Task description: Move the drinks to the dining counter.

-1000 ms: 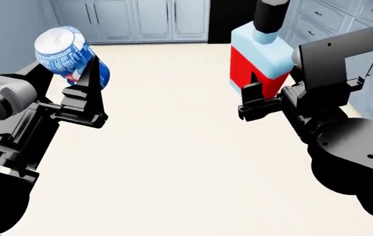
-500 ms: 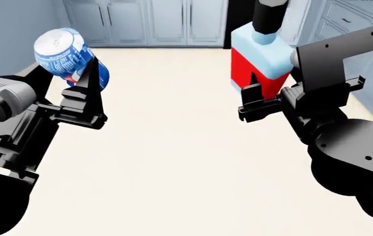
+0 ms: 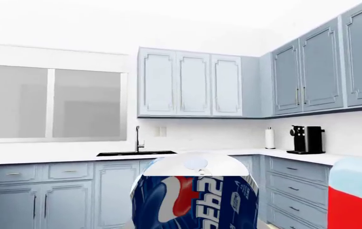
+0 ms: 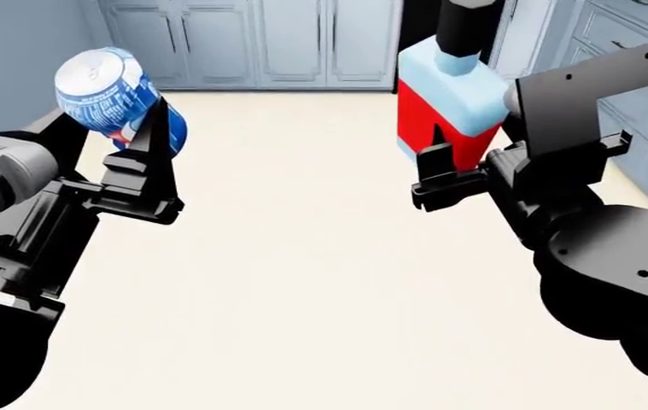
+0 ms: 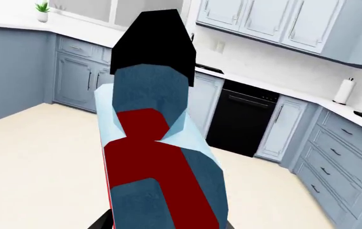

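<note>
Both drinks are held in the air over a cream floor. The blue Pepsi can with its silver top tilts in my left gripper, which is shut on it; the can fills the lower middle of the left wrist view. The light-blue bottle with red label and black cap stands upright in my right gripper, shut on its lower part. The bottle fills the right wrist view and its edge shows in the left wrist view. The dining counter is out of view.
Blue-grey base cabinets line the far wall, with more drawers on the right. A black dishwasher sits among the cabinets. A white worktop carries a sink with tap, a coffee machine and a paper roll.
The cabinets have slid right and down in the head view as the view turned. Both grippers keep their hold on the can and bottle, unchanged.
</note>
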You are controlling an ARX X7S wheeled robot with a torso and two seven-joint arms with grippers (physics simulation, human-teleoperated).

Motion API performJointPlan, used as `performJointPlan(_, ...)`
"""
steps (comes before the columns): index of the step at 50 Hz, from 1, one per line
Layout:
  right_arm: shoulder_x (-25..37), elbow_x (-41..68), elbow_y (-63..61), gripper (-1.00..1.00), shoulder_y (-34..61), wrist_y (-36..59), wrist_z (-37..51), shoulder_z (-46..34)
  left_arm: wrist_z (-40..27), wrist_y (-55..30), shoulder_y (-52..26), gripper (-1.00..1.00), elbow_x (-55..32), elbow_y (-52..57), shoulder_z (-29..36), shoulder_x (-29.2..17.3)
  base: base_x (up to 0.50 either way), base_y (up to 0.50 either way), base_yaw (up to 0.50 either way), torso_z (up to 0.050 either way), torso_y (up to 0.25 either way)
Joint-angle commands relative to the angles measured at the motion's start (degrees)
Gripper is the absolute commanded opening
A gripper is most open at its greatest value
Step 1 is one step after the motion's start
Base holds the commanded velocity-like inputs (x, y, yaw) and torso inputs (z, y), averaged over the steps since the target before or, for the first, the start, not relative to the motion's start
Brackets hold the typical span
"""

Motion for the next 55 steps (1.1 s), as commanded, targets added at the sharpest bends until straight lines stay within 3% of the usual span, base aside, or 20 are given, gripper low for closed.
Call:
performJointPlan(1, 0.8, -3.9, -1.2, -1.0, 0.9, -0.1, -0.2, -0.7, -0.7, 0.5, 0.2, -1.0, -0.9, 0.2, -0.3, -0.1, -0.24, 0.5, 0.0, 0.0, 0.01)
performJointPlan(19, 0.7, -3.8, -0.9, -1.0, 2.3, 0.6, 0.1, -1.8, -0.8, 0.7, 0.1, -1.0, -1.3, 0.1, -0.4, -0.4, -0.45, 0.38, 0.0, 0.001, 0.002)
performJointPlan(55, 1.2, -4.3, -0.6, -1.0, 2.6, 0.1, 0.3, -3.3, -0.8, 1.8, 0.5, -1.0, -1.0, -0.6, 0.4, -0.6, -0.5, -0.01, 0.0, 0.001, 0.002)
